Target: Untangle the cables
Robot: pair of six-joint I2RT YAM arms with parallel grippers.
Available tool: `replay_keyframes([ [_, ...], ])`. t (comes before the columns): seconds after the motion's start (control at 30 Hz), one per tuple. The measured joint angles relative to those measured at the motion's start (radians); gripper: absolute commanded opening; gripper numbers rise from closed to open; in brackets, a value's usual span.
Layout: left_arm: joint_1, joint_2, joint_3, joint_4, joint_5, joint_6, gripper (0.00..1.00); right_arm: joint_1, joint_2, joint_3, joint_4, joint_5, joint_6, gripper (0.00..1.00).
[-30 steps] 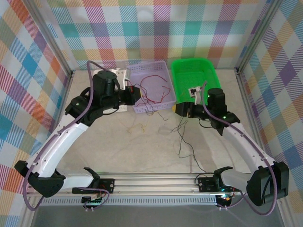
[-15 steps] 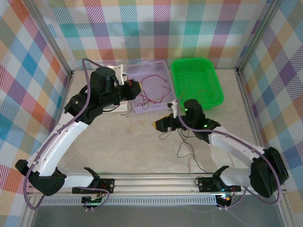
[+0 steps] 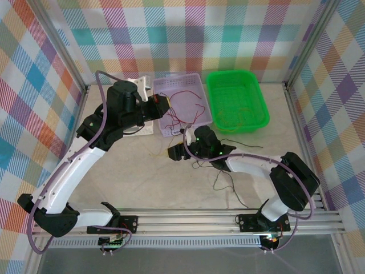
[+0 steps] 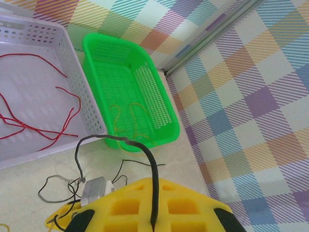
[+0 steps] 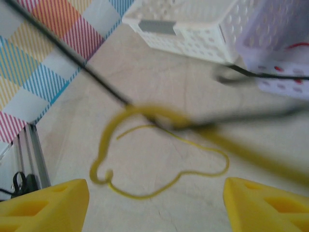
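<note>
Yellow cable on open table | right gripper spread over it | left gripper pinching black cable at purple basket edge

White arms, black joints, yellow fingers

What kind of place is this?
Probably a robot test cell in a lab: plaid walls on a metal frame, left arm and right arm bolted to a rail, a purple basket and a green basket.
</note>
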Motion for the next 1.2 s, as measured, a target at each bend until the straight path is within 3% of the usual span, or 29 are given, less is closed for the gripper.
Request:
replay_keyframes([
  [0.17,0.000,-0.011,-0.016,0.016,-0.005,-0.003,0.00,0.011,0.034,0.021,0.057,0.032,0.012,0.60],
  [0.53,0.000,-0.041,-0.029,0.015,-0.043,0.003,0.00,0.019,0.051,0.023,0.075,0.055,0.027,0.00],
  [0.8,0.011,-0.068,-0.022,-0.031,-0.129,0.081,0.00,0.019,-0.080,-0.038,-0.024,0.101,-0.003,0.00],
  [1.2,0.154,-0.078,0.013,-0.100,-0.183,0.178,0.00,-0.003,-0.473,-0.167,-0.246,0.193,-0.062,0.00],
])
